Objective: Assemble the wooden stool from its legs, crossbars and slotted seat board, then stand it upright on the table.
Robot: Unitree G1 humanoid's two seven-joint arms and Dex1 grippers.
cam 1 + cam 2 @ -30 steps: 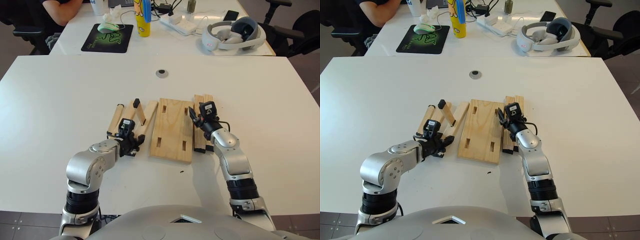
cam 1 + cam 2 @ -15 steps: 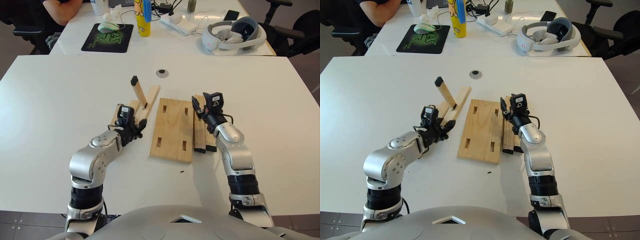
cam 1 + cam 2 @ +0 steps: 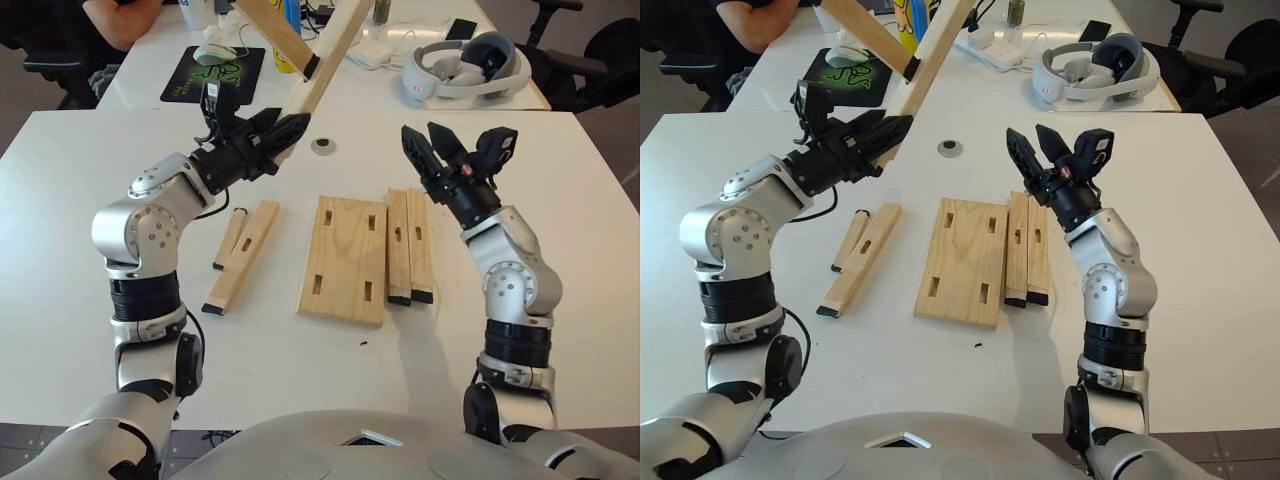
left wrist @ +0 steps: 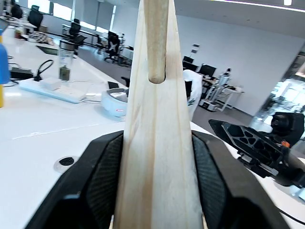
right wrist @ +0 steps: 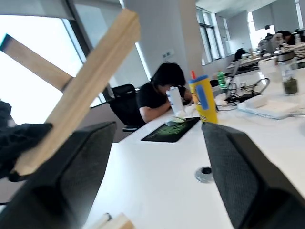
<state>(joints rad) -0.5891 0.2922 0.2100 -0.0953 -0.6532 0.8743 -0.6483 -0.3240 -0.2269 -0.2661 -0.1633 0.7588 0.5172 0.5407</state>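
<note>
Aloft, left end effector (image 3: 283, 130) grips wooden leg (image 3: 345, 25); right end effector (image 3: 420, 134) hovers open, forearm upright.

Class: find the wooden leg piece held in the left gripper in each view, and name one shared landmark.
Left eye view: the wooden leg piece slants up from the left gripper, upper centre-left.
Right eye view: likewise, upper left.
Left wrist view: close up, between the gripper's fingers.
Right wrist view: slanting, farther off.
Shared landmark: the round table grommet.
</note>
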